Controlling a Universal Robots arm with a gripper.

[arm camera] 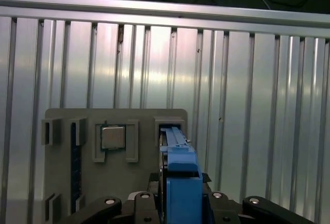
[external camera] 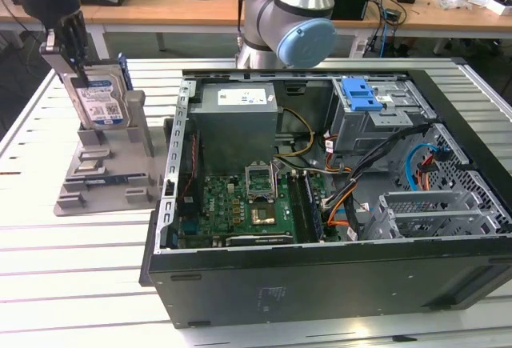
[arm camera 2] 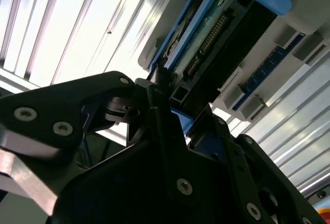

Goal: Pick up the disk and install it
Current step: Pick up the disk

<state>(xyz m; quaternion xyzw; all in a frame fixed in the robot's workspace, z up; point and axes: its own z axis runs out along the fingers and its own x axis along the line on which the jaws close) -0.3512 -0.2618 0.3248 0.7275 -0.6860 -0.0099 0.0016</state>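
Observation:
The disk [external camera: 100, 102], a silver hard drive with a white-and-blue label in a blue carrier, stands upright on edge in a slot of the grey holder [external camera: 104, 172] at the exterior view's left. My gripper [external camera: 70, 58] comes down on its top edge and is shut on the disk, one black finger on each flat side. In the first wrist view the blue carrier edge of the disk [arm camera: 181, 183] sits between the fingers [arm camera: 154, 180]. In the second wrist view the disk [arm camera 2: 216, 38] shows its circuit-board side and connector, clamped at the gripper [arm camera 2: 170, 100].
An open computer case [external camera: 320, 292] lies to the exterior view's right of the holder, with a motherboard [external camera: 248, 204], a grey power supply [external camera: 236, 116] and a drive bay with a blue latch [external camera: 362, 92]. A processor chip [arm camera: 113, 137] rests in the holder. The slatted metal table [external camera: 80, 268] carries everything.

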